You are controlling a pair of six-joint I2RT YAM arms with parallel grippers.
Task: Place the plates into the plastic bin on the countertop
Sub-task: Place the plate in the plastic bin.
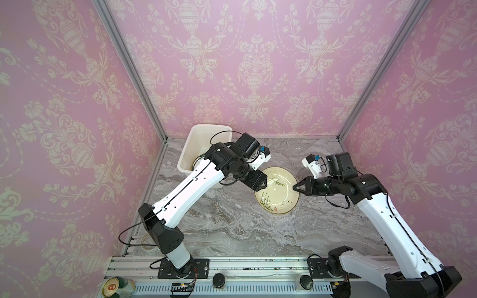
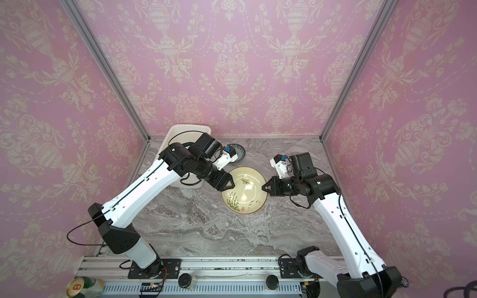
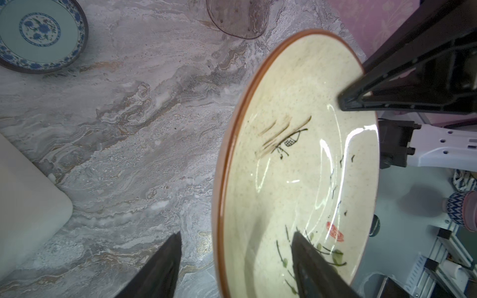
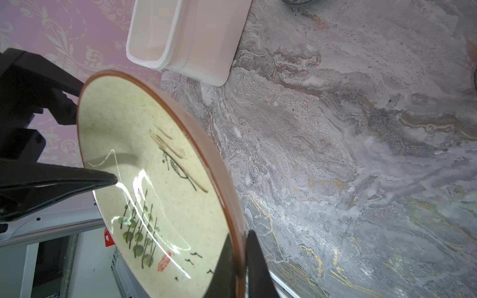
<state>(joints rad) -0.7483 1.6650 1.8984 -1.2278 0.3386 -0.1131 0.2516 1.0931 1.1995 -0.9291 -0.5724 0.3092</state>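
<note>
The round cream speckled plate (image 1: 277,198) has a glossy glaze, a brown rim, painted green stems and a red seal mark (image 3: 335,233) whose characters cannot be read. It hangs tilted above the grey marble-patterned countertop (image 1: 232,222), near the deep white plastic bin (image 1: 185,154) with rounded corners. The right gripper (image 4: 240,237) pinches the rim between its black fingers. The left gripper (image 3: 237,233) is spread, the opposite rim between its jaws, with a gap at the outer finger. A small teal plate (image 3: 38,33) with a blue floral pattern and a smoky glass plate (image 3: 237,18) lie flat on the countertop.
</note>
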